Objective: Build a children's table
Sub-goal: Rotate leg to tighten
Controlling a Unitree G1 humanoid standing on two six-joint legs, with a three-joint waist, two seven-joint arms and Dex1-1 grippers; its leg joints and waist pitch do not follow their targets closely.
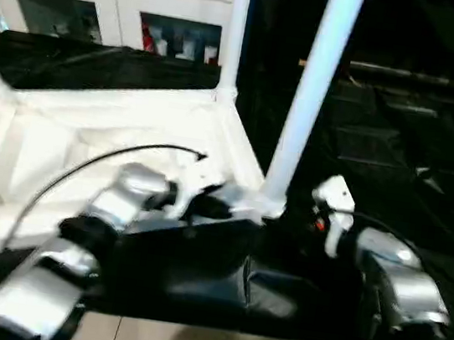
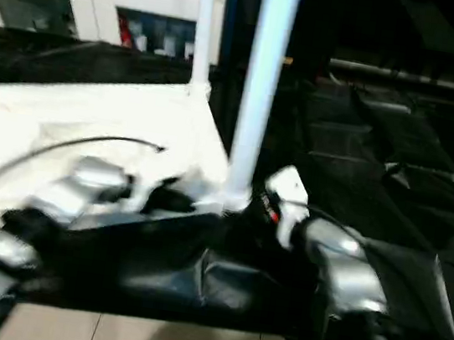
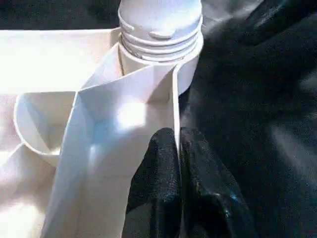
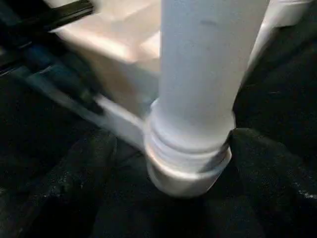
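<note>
The left forearm (image 1: 42,279) reaches forward from the near left side, and its wrist (image 1: 135,191) is bent toward the near corner leg (image 1: 309,97). The left gripper (image 3: 177,148) is closed, with its two black fingers (image 3: 161,168) pinching the thin white rim of the tabletop (image 3: 148,94) just beside this leg. The right forearm (image 1: 400,292) comes from the near right side. The right gripper (image 1: 328,205) is close to the right of the leg's foot; whether its fingers touch it, I cannot tell.
</note>
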